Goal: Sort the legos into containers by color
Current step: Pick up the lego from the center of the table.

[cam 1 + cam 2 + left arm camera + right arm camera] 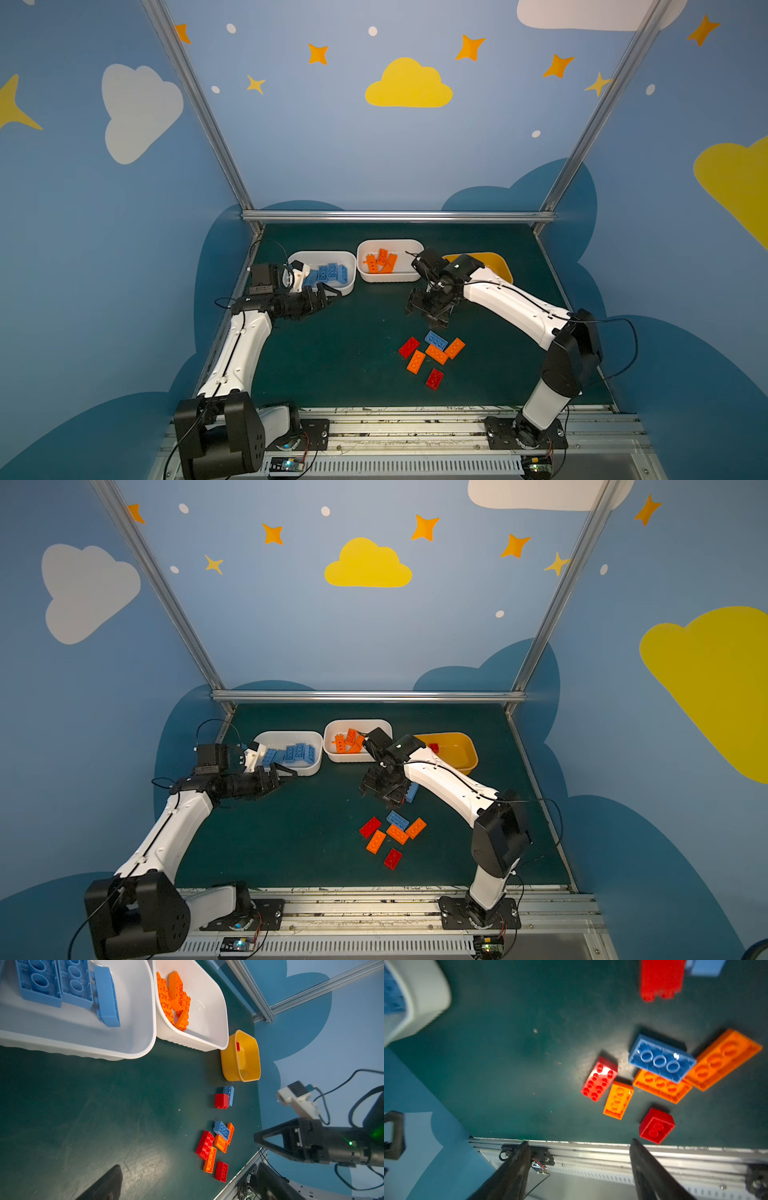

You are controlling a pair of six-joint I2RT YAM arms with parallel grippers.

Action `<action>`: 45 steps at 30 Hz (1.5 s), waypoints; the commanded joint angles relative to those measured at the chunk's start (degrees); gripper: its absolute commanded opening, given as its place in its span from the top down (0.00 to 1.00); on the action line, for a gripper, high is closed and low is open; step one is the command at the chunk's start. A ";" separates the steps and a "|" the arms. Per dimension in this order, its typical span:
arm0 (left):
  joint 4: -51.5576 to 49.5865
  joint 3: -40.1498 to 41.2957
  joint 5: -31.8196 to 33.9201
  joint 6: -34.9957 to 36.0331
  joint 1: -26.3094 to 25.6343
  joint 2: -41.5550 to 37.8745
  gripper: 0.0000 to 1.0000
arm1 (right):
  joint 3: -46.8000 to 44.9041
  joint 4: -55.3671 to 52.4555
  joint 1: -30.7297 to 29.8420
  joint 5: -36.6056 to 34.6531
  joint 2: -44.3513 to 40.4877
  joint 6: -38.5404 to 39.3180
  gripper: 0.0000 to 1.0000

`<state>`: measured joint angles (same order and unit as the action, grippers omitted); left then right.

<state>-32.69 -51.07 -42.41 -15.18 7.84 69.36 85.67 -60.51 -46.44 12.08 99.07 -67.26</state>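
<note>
Loose legos lie in a cluster on the green mat: a blue one (pixel 436 340) resting on orange ones (pixel 436 354), and two red ones (pixel 409 347). A further red brick (pixel 221 1100) and a blue brick (pixel 228 1095) sit together nearer the yellow container (pixel 498 266), which holds one red brick (pixel 238 1046). One white container (pixel 349 270) holds blue bricks, the other (pixel 388 276) orange ones. My right gripper (pixel 579 1141) hangs open and empty above the mat between the cluster and the containers. My left gripper (pixel 332 298) is open and empty beside the blue-filled container.
A metal rail (pixel 415 428) runs along the mat's front edge with both arm bases on it. An aluminium frame bar (pixel 395 216) borders the back. The three tubs stand in a row across the back of the mat.
</note>
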 commanded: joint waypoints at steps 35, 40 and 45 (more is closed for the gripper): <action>1.22 1.29 -0.63 1.56 -0.28 -0.09 0.01 | -1.51 7.48 -4.07 0.40 15.54 -11.44 0.42; 1.39 1.49 -0.57 1.43 -0.28 -0.10 0.01 | -1.61 5.65 -3.81 -0.65 15.51 -11.39 0.42; 1.40 1.34 -0.56 1.45 -0.28 -0.02 0.01 | -1.00 8.12 -3.14 -0.44 16.86 -9.70 0.44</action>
<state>-31.42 -49.89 -42.59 -14.66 7.70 68.99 83.11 -52.01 -50.15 12.67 114.28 -78.17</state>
